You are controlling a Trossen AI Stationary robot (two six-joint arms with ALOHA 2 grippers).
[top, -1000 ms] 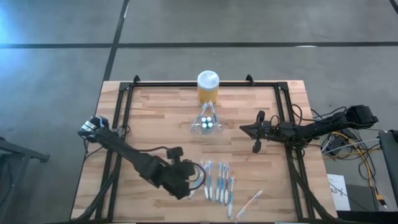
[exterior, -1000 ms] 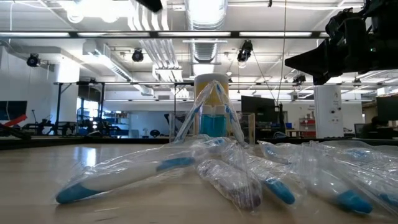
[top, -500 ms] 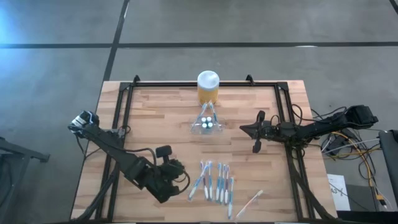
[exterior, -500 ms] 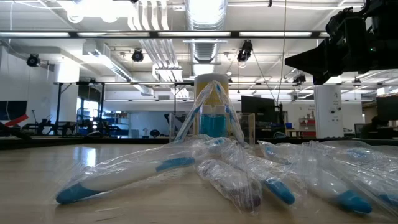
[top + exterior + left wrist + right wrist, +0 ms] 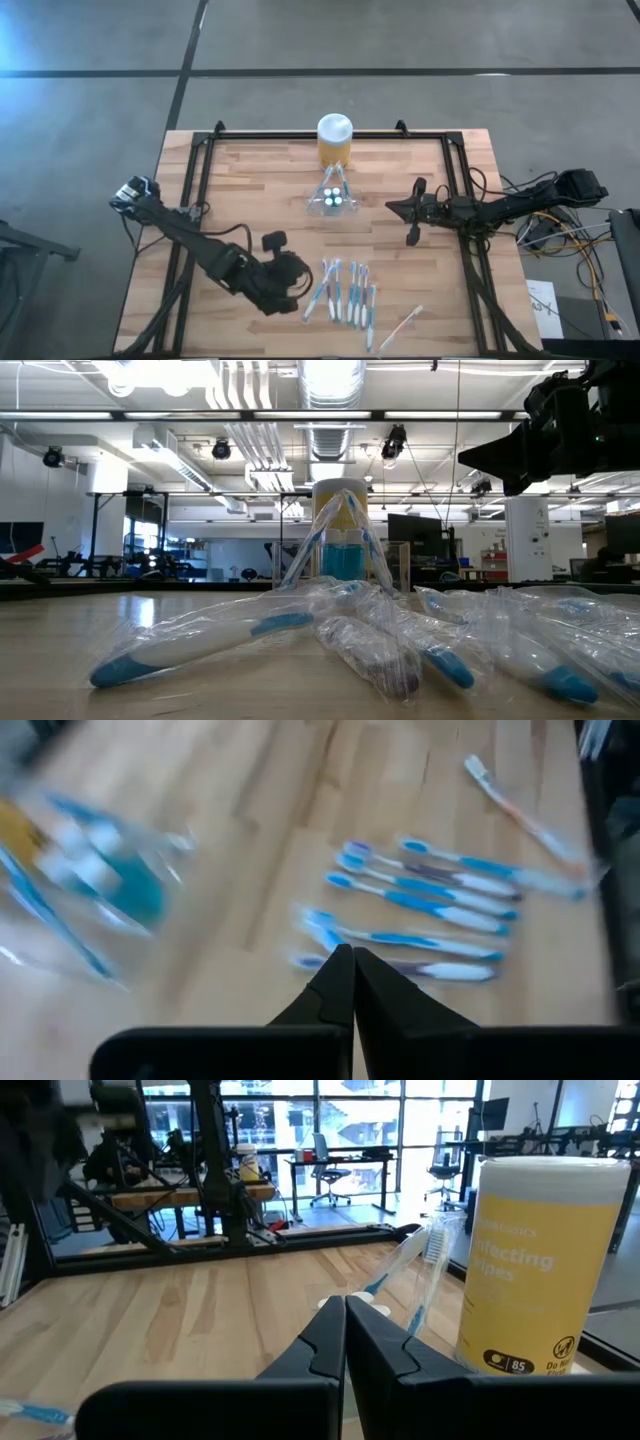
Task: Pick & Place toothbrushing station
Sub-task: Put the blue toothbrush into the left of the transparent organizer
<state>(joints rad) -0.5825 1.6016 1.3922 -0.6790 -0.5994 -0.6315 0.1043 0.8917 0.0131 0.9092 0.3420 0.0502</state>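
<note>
Change since earlier frames: your left arm has swung. Its pincer (image 5: 293, 283) stood beside the wrapped toothbrushes a second ago, drew back toward the table's near-left, and now sits just beside the leftmost brush again. Your right arm has not shifted.

Left pincer state: fingers pressed together, nothing between them; confirm this in the left wrist view, where the tips meet (image 5: 352, 982).

Right pincer state: closed and empty (image 5: 412, 236), parked over the right side of the table (image 5: 250, 190), fingers meeting in its own wrist view (image 5: 345, 1330).

Task object: the toothbrushing station (image 5: 331, 197), a clear holder with brushes standing in it, rests on the table at centre, just in front of the yellow jar (image 5: 334, 140).

Other items: wrapped toothbrushes (image 5: 347, 293) lie in a row at the near edge; one loose brush (image 5: 402, 327) lies further right.

Progress: judge the task as not started in substance. You have no grip on the station, and it stands untouched on the table.

Remaining: approach, open, grasp, lift, place.

Station relative to left pincer: well apart; the station lies further back on the table and toward the right arm's side.

Station relative to right pincer: nearer, with bare table between them, on roughly the same depth line.
</note>
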